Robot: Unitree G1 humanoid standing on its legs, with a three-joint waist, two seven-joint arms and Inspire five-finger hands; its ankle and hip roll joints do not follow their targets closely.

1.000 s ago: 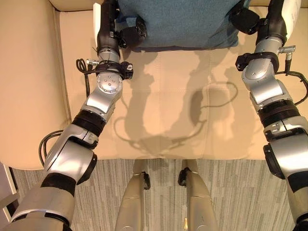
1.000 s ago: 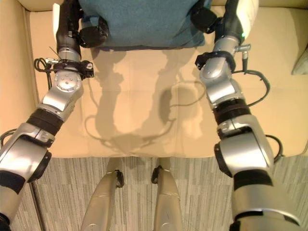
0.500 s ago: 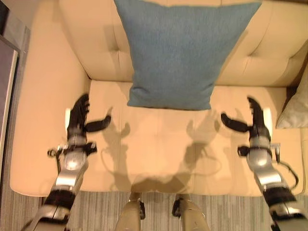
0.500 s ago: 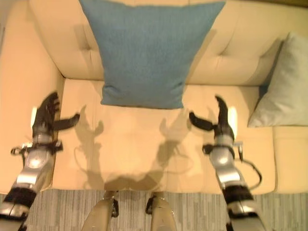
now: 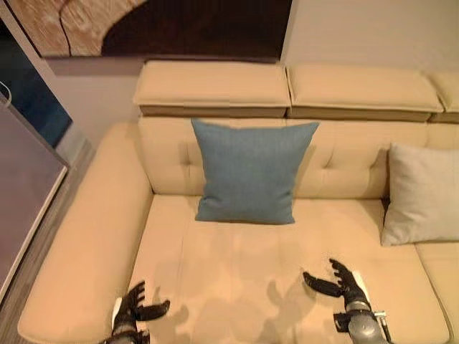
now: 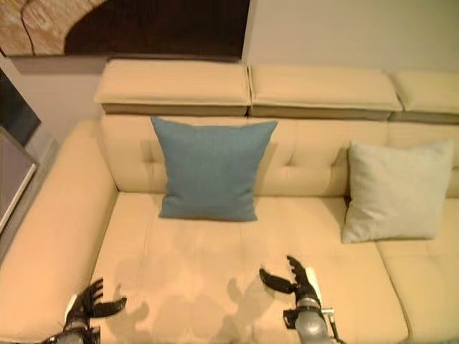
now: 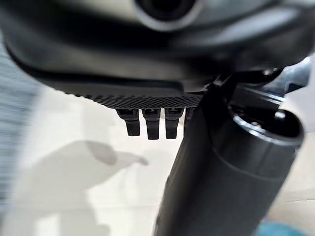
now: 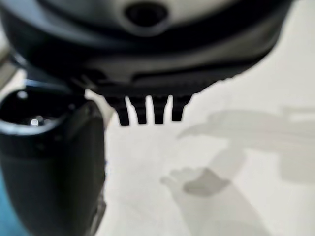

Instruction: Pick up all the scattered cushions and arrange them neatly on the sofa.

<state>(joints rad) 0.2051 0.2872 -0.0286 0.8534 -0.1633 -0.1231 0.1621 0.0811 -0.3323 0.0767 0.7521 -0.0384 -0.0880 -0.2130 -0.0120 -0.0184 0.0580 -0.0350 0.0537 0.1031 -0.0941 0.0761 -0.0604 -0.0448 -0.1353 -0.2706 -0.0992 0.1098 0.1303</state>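
Left eye view: blue cushion point(image 5: 248, 171) leans upright on sofa point(image 5: 86, 244); left hand point(image 5: 131, 309) and right hand point(image 5: 342, 281) hang released, empty. Unsupported, it could slump forward.

the sofa point(image 5: 237, 272) stretches across the view, its backrest against the wall. one cushion point(image 5: 251, 170) stands upright on the left seat, leaning on the backrest. a second cushion point(image 6: 396, 189) leans on the backrest well to its right, on the next seat. the left hand point(image 5: 133, 309) hovers near the seat's front left corner; the right hand point(image 5: 342, 282) hovers over the front of the seat, below and between the two cushions.
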